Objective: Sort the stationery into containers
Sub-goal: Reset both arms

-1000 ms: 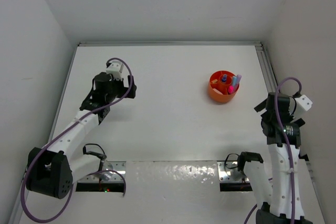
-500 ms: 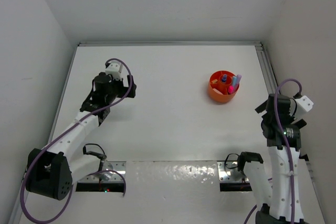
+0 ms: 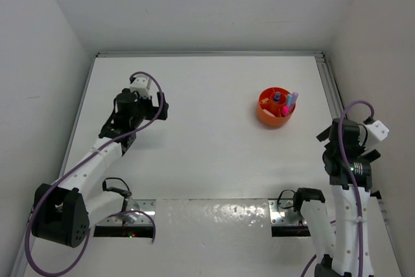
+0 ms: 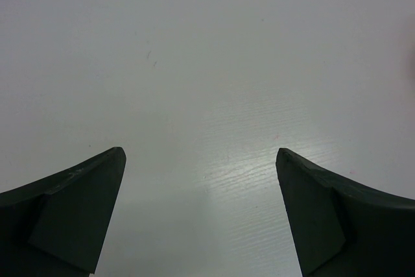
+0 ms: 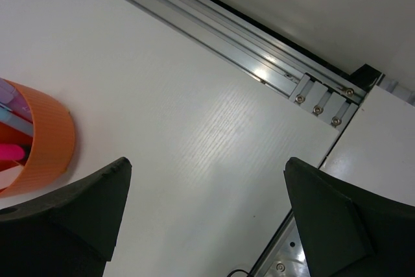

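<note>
Left arm: stretched from the near-left base to the left middle of the table, with a purple cable looped over the wrist.
Left jaws: spread wide and holding nothing, with only bare white table between the dark fingertips in the wrist view.
Orange tub: upright at the right rear of the table, well apart from both arms, with dividers inside.
Small blue bottle: in a rear compartment of the tub.
Pink marker: in the tub, leaning at its right rim.
Pastel piece: poking above the rim just beside the marker; other pieces too small to tell.
Right arm: raised at the near-right edge, beside the metal rail.
Right jaws: spread wide and empty, with the tub wall off to their left.
</note>
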`<action>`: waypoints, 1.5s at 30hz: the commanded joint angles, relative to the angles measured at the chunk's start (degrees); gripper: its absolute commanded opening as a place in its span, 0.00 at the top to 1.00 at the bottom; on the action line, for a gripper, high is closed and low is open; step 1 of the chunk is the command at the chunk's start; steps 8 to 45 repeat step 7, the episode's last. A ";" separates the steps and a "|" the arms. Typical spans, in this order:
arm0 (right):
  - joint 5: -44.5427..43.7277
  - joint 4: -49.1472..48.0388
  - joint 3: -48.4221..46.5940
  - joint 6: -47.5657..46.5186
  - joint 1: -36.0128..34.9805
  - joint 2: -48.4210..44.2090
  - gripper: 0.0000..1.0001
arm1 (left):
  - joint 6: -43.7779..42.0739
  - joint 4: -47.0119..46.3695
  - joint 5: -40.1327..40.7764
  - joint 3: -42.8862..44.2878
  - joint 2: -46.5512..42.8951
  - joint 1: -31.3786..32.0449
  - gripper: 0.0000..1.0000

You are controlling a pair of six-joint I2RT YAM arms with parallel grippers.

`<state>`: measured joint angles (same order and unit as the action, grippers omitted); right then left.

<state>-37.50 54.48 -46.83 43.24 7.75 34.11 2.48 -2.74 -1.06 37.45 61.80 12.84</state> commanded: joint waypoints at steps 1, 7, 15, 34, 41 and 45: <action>-1.79 -1.48 -0.11 -0.35 -0.19 -0.09 0.01 | 0.68 -2.36 0.44 0.43 -0.45 0.61 0.00; -3.28 -1.31 -1.25 0.17 -0.19 0.87 0.01 | 0.95 -2.71 0.27 0.52 -0.28 0.52 0.00; -3.28 -1.31 -1.25 0.17 -0.19 0.87 0.01 | 0.95 -2.71 0.27 0.52 -0.28 0.52 0.00; -3.28 -1.31 -1.25 0.17 -0.19 0.87 0.01 | 0.95 -2.71 0.27 0.52 -0.28 0.52 0.00; -3.28 -1.31 -1.25 0.17 -0.19 0.87 0.01 | 0.95 -2.71 0.27 0.52 -0.28 0.52 0.00; -3.28 -1.31 -1.25 0.17 -0.19 0.87 0.01 | 0.95 -2.71 0.27 0.52 -0.28 0.52 0.00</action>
